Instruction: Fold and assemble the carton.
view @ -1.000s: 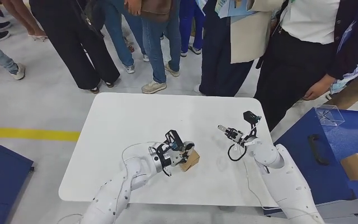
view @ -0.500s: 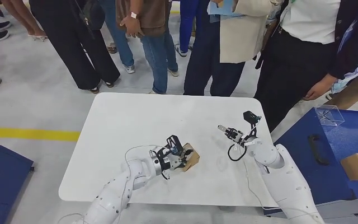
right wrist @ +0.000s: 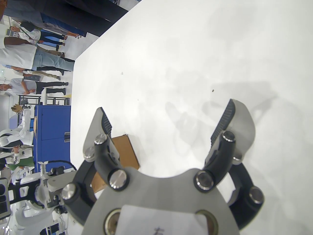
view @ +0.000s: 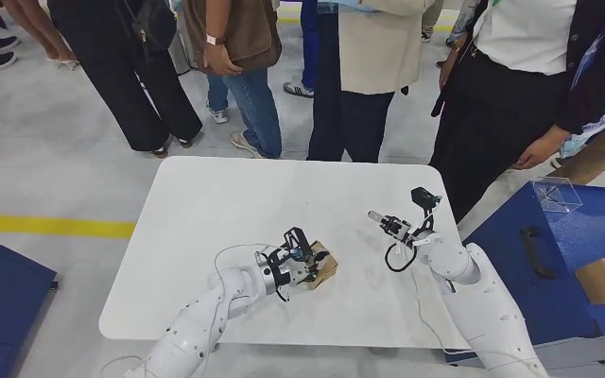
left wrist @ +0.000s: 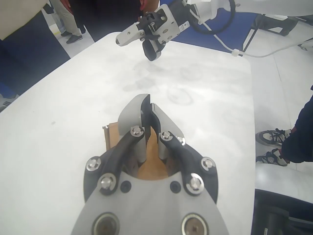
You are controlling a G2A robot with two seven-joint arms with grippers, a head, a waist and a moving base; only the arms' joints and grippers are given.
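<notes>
**Robot's closed left gripper touches brown carton as right gripper hangs open over table**

Seen from above, a small brown carton (view: 323, 268) sits on the white table (view: 189, 217), toward the near edge and roughly midway across. The left gripper (view: 301, 249) is on the carton's far-left corner, touching it. The right gripper (view: 385, 224) is well apart from the carton, toward the table's right side, holding nothing.

From the left wrist, the left gripper (left wrist: 146, 105) has its jaws clenched, the two fingertips (left wrist: 133, 108) pressed together, with a strip of the carton's brown card (left wrist: 151, 135) showing through the gap between the fingers farther back. More of the carton (left wrist: 111, 135) shows just beside and beneath the fingers, one notched edge lying flat on the table (left wrist: 61, 103). Across the table, the right gripper (left wrist: 135, 46) hangs above the surface, its jaws released, one pale finger and one dark-padded finger spread apart.

From the right wrist, the right gripper (right wrist: 166, 107) is wide open over bare table (right wrist: 195, 37), the ribbed pads (right wrist: 221, 121) facing each other with nothing between them. A corner of the carton (right wrist: 124, 150) shows behind one finger, resting on the table, with the left arm's dark wrist parts just beside it
</notes>
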